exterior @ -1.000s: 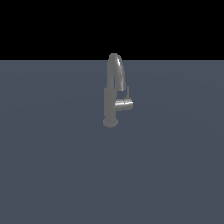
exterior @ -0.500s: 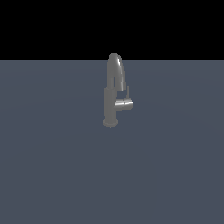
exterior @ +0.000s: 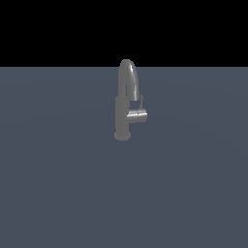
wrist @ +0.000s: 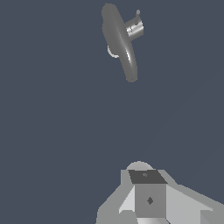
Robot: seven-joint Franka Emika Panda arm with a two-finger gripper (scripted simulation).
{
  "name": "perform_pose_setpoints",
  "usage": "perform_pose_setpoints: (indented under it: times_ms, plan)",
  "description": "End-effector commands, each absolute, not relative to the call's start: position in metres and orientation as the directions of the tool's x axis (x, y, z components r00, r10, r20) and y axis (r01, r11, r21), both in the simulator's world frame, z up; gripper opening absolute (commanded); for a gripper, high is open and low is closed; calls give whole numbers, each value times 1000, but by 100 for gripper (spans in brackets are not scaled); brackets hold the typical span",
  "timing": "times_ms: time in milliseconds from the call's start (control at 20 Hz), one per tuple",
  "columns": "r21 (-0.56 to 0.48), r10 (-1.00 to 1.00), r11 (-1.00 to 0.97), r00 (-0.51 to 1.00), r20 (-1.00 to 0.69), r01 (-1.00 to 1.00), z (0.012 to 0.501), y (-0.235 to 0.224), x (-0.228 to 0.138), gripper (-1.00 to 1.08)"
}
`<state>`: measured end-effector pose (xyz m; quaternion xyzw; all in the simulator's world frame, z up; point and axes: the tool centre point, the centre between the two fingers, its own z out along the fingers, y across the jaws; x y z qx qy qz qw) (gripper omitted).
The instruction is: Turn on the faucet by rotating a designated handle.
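Observation:
The faucet (exterior: pixel 124 109) is a small grey metal tap standing upright on a flared round base, with an arched spout on top. Its handle (exterior: pixel 137 115) is a short horizontal cylinder jutting toward the exterior view's right, with a thin lever rod (exterior: pixel 141 102) rising from it. In the wrist view the faucet (wrist: pixel 119 41) and handle (wrist: pixel 134 28) are seen from above, well apart from my gripper (wrist: pixel 145 175). The gripper's fingers show as one closed block with no gap and nothing held. The arm is out of the exterior view.
A flat grey-blue surface (exterior: pixel 58 193) spreads around the faucet on all sides. Behind its far edge there is only black background (exterior: pixel 48 29).

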<state>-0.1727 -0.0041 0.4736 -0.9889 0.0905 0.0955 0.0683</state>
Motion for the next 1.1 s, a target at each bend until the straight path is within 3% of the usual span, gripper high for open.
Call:
perform_pose_setpoints:
  times_ms: [0,1050]
  plan:
    - [-138,-187,-965,953,-239,-223,470,-5,-158,-100]
    - [-253,-296,-830,777,-556,-497,422,-19,-45,-100]
